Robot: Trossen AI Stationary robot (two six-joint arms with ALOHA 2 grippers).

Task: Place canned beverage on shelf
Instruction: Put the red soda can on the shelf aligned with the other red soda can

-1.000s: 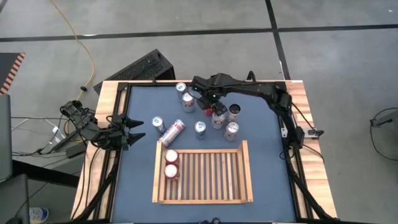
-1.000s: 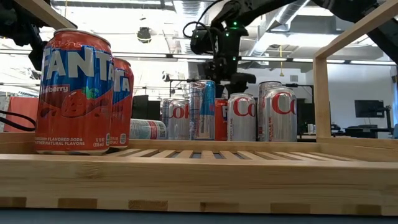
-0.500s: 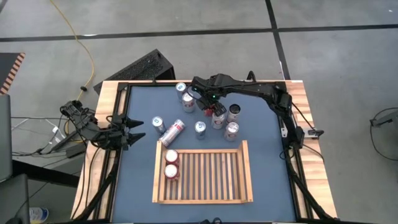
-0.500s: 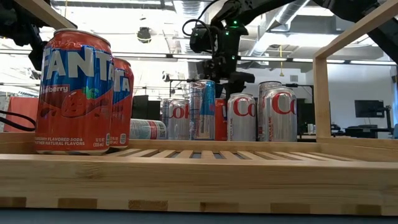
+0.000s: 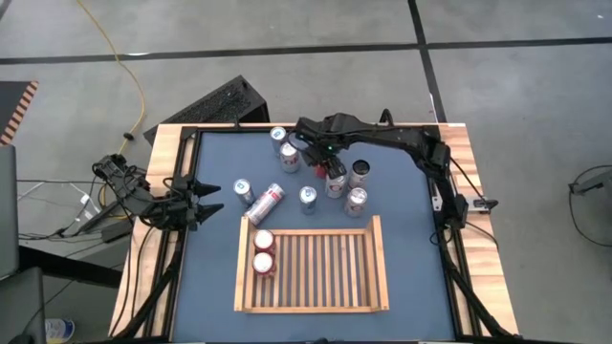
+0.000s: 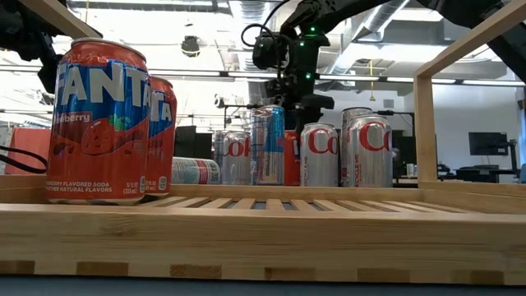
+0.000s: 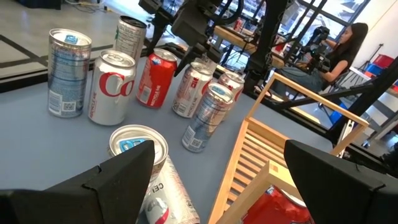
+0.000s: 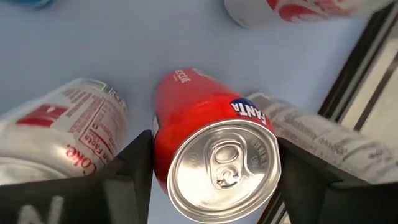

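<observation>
Two arms are showing: the right gripper [image 5: 334,173] is reaching down over the red Fanta can [image 8: 214,155], jaws straddling it without clamping; the left gripper [image 5: 212,201] is idling at the table [image 5: 411,239] edge, jaws open.

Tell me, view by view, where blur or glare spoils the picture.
Right wrist view: the red Fanta can is fairly sharp, but the silver cans beside it smear. Low view: bright ceiling lights wash out the room behind the light-wood slatted tray. High view: even light, no glare on the blue tabletop.
</observation>
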